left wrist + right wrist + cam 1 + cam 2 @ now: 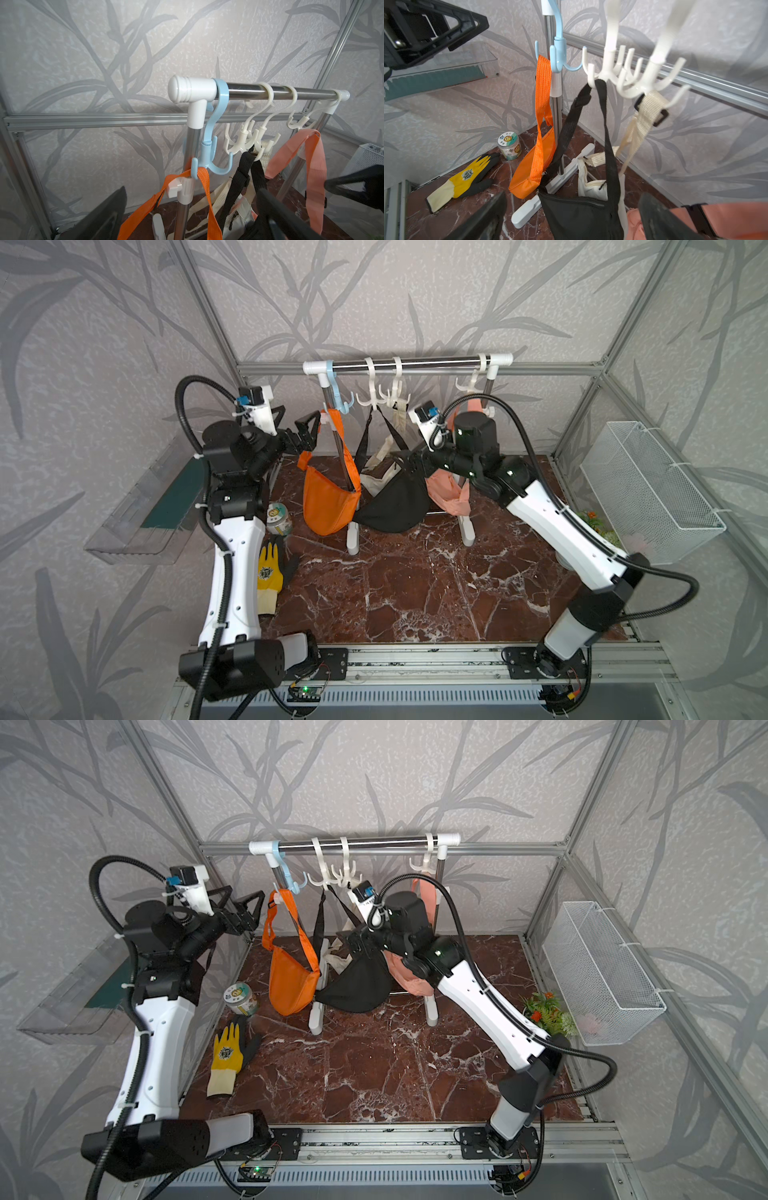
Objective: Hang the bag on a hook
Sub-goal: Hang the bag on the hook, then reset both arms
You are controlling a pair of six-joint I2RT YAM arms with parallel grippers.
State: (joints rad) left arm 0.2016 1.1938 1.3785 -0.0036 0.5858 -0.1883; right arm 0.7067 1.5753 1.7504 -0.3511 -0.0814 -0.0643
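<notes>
Lying nearest on the counter (415,593) is a glove (269,572), with a jar (279,519) just behind it. Farther back stands the rack (407,361), its rail carrying a blue hook (209,153) and three white hooks (245,143). The orange bag (328,506) hangs from the blue hook by its strap, the pouch low against the rack's post. Next to it the black bag (395,506) hangs by its strap from a white hook, its body sagging near the rack's foot. A cream bag (591,185) hangs from the neighbouring white hook, behind the black one. A pink bag (451,493) hangs at the far end of the rail.

The left end effector (305,433) hovers beside the orange strap, fingers spread wide and holding nothing. The right end effector (571,216) sits just above the black bag's top edge, fingers likewise spread apart, released, with nothing between them. A wire basket (648,493) is fixed to the side wall, plants (548,1011) below it.
</notes>
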